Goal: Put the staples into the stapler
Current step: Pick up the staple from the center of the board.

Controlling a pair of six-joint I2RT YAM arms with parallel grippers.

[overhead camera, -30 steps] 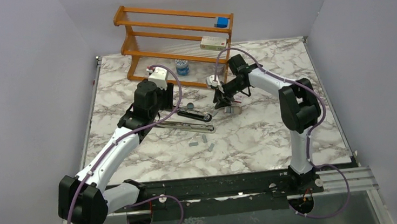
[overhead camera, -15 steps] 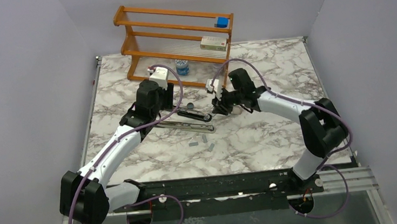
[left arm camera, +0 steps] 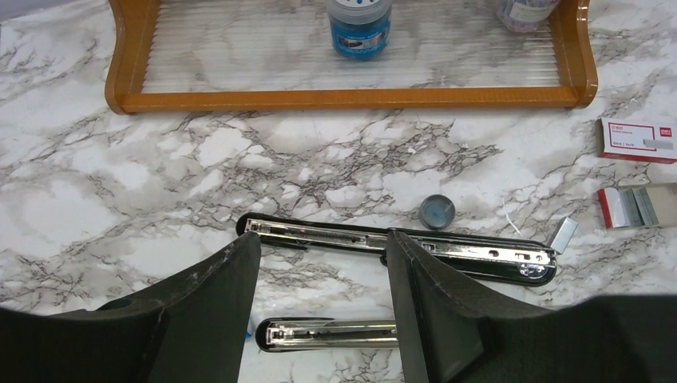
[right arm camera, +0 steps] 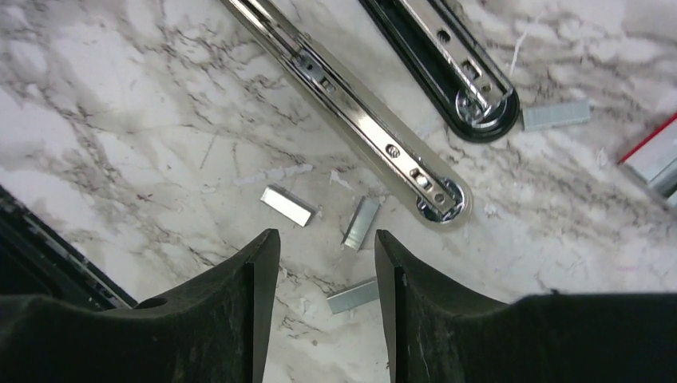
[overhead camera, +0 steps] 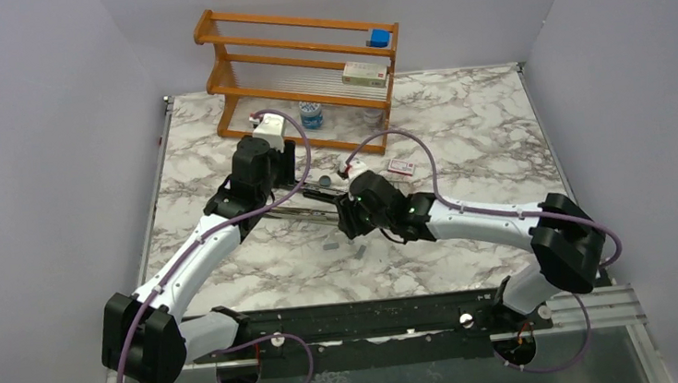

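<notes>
Two staplers lie opened flat on the marble, two long bars side by side, also visible in the top view point(overhead camera: 321, 187). My left gripper point(left arm camera: 321, 239) hangs open over them, and the nearer bar point(left arm camera: 327, 333) runs under the gap between its fingers. Several staples lie loose near the bars' ends: one strip point(right arm camera: 287, 205), a second point(right arm camera: 361, 222) and a third point(right arm camera: 352, 295). My right gripper point(right arm camera: 326, 235) is open just above them, holding nothing. In the top view it point(overhead camera: 345, 219) sits at the staplers' right end.
A wooden rack point(overhead camera: 305, 55) stands at the back with a blue jar with a whitish lid under it. A red-and-white box point(left arm camera: 643, 140), an open tray of staples point(left arm camera: 639, 206) and another strip point(right arm camera: 556, 115) lie right of the staplers, and a small round cap lies just behind the farther one.
My right arm has swung from near the rack down and left to the loose staples, and its jaws have widened. The left arm has stayed put.
</notes>
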